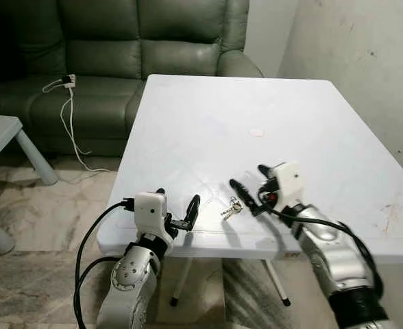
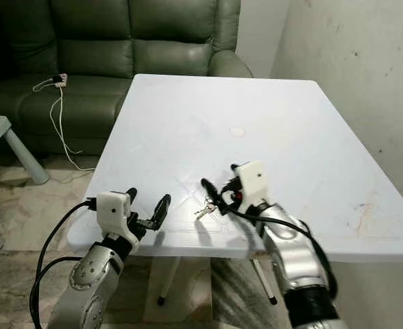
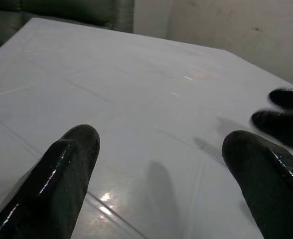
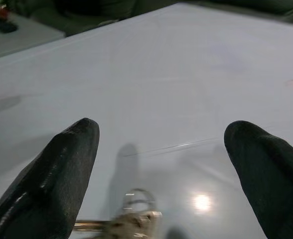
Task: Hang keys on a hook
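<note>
- Dark green leather sofa point(image 1: 140, 41) at the back, behind the table; white power strip w/ trailing white cable point(image 1: 70, 110) lies on its seat and hangs to the floor.
- Large white rectangular plastic table point(image 1: 256, 103) fills the mid scene, w/ a rough plaster wall to the robot's right. Faint pinkish round mark point(image 1: 256, 132) on the top, well past the keys.
- Pale grey small side table point(image 1: 3, 130) at far left, apart from the main one.
- Marbled tile floor point(image 1: 44, 205) under all of it.
- Right end effector point(image 1: 252, 188) sits low over the table's near part, fingers spread wide; nothing pinched.
- Left end effector point(image 1: 177, 205) at the table's near edge, fingers also spread apart, holding nothing.
- Small bunch of silver metal keys on a ring point(image 1: 231, 208) lies flat on the table near the front edge, just beside the right end effector's nearer fingertip, between the two end effectors. In the right wrist view the keys point(image 4: 131, 216) lie betw. the two black fingers point(image 4: 52, 184), close in.
</note>
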You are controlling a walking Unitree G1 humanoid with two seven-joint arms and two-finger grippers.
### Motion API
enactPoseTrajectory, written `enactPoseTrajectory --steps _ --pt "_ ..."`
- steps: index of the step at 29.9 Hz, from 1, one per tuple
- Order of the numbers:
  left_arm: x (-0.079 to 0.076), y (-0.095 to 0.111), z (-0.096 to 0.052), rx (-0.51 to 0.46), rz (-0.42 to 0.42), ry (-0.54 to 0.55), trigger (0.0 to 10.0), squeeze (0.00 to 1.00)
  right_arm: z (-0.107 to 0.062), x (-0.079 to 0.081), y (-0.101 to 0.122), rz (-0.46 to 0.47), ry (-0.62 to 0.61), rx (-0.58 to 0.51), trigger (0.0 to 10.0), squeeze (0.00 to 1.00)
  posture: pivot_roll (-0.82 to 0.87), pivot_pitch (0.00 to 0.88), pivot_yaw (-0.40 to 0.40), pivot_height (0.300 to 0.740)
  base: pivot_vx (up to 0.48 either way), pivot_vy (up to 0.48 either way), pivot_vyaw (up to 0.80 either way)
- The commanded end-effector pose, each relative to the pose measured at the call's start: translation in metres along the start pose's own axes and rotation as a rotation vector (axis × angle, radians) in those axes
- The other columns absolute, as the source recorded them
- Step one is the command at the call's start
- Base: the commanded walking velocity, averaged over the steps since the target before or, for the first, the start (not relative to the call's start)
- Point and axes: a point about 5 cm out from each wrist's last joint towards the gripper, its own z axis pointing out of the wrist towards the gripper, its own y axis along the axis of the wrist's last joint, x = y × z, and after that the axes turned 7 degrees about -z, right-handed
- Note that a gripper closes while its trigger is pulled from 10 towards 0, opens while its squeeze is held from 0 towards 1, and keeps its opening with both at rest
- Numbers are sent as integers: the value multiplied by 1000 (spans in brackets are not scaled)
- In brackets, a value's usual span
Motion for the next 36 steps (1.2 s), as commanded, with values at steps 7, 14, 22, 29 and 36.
enactPoseTrajectory --steps 7,14,22,29,36 --pt "-4 4 -2 1 9 -6 10000 0 4 5 -10 26 -21 46 10000 0 38 31 -84 740 0 0 0" --pt "-4 4 -3 8 5 -6 10000 0 -4 -2 -20 -52 -40 105 10000 0 32 38 -80 740 0 0 0" --pt "-5 4 -2 10 -4 -7 10000 0 -11 -11 -26 -94 -53 140 6275 0 24 43 -80 740 0 0 0" --pt "-5 4 -2 10 -9 0 10000 0 -14 -14 -24 -114 -51 129 0 0 21 44 -79 740 0 0 0" --pt "-3 5 -2 7 -13 5 10000 0 -16 -15 -25 -122 -40 124 1137 0 22 41 -79 740 0 0 0"
